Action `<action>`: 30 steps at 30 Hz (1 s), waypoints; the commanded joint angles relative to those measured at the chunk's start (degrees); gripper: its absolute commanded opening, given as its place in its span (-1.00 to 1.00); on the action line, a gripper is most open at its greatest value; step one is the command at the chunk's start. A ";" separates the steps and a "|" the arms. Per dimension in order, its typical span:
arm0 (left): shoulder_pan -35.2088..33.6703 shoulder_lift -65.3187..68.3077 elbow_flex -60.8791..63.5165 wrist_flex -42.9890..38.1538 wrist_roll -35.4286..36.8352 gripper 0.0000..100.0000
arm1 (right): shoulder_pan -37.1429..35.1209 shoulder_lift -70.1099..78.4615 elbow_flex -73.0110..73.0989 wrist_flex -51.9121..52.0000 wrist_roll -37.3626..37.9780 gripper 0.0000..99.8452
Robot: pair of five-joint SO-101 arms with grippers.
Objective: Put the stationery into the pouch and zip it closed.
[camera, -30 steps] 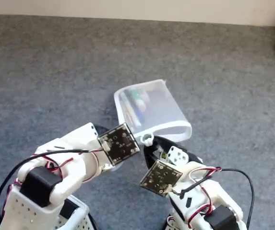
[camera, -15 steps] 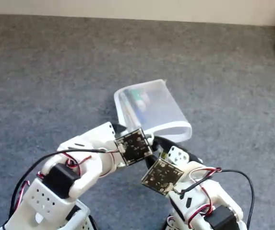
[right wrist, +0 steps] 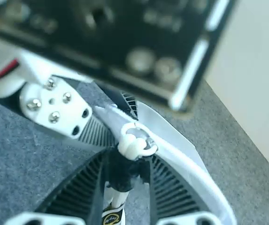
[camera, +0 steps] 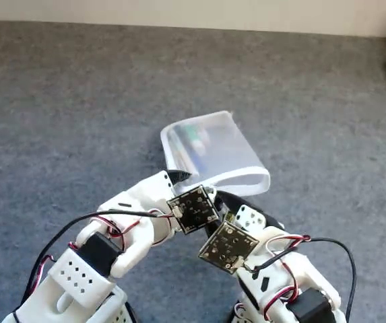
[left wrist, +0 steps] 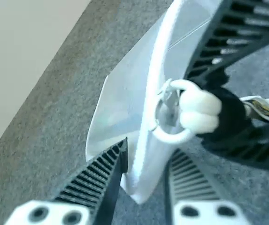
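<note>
We log the pouch (camera: 216, 151) as smooth, frosted translucent plastic. Its zip pull (left wrist: 197, 110) is glossy white plastic on a white plastic ring (left wrist: 164, 96). The left gripper (left wrist: 146, 152) is ribbed matt black plastic, the arm shells (camera: 139, 202) smooth white plastic, and the table cover (camera: 78, 101) rough matt grey cloth.

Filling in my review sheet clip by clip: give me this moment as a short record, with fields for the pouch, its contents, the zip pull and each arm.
pouch: clear, lying on the grey table
stationery: inside the pouch
zip pull: white ring at the pouch's near end
left gripper: jaws open, the pouch's end between them
right gripper: jaws shut on the zip pull
zip: how far closed cannot be told
</note>
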 commanded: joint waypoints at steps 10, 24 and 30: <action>-0.92 -0.04 -0.66 -1.76 6.95 -0.99 | 1.98 -0.40 -3.91 -4.62 -0.70 -0.99; -4.79 -0.04 -0.66 -1.76 7.12 -0.99 | 8.04 -0.22 -3.74 -10.51 -8.88 -0.99; -4.79 -0.04 -0.66 -1.76 7.12 -0.99 | 11.91 -0.04 1.63 -18.33 -9.14 -0.99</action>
